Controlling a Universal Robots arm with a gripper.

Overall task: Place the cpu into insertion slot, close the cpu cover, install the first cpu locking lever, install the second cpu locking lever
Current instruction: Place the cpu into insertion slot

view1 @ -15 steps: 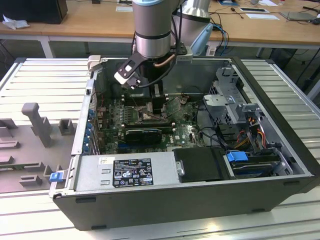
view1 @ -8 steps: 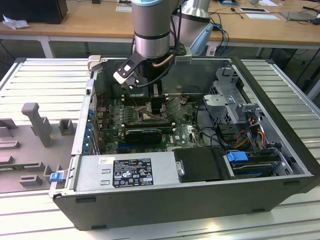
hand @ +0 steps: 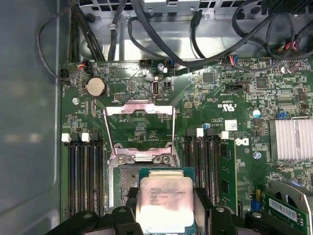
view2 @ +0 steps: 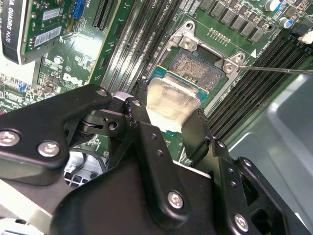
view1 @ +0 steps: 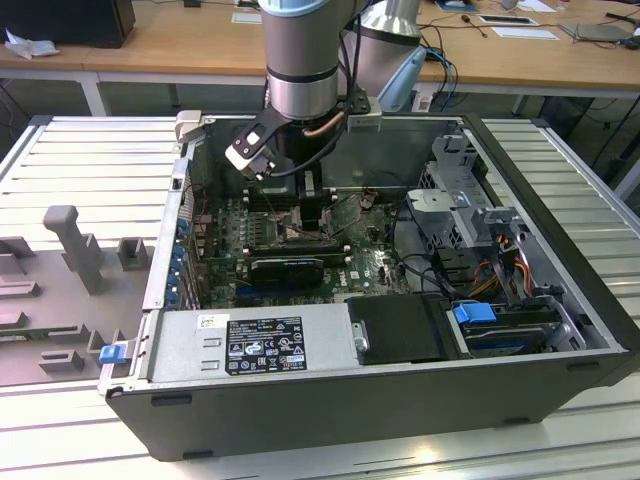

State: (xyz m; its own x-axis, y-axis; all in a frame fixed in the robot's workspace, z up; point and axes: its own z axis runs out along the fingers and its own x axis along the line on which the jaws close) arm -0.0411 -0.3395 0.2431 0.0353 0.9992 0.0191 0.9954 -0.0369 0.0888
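My gripper (view1: 315,215) reaches down into the open computer case (view1: 560,370), over the green motherboard (view1: 375,268). In both wrist views its black fingers (view2: 196,128) are shut on two opposite edges of the cpu (view2: 171,104), a small square chip with a pale silver top. The cpu (hand: 164,200) hangs over the insertion slot (hand: 124,177) and hides most of it. Part of the slot's brownish pin field (view2: 195,66) shows past the chip's far edge. I cannot tell whether chip and slot touch. The cpu cover (hand: 139,109), a silver frame, stands swung open beyond the slot.
Long black memory slots (hand: 83,176) run along both sides of the socket. A thin metal rod (view2: 276,70) lies across the slots on one side. An expansion card (view1: 285,268), loose cables (hand: 161,46), a finned heatsink (hand: 291,139), the power supply (view1: 250,345) and drive cage (view1: 465,200) crowd the case.
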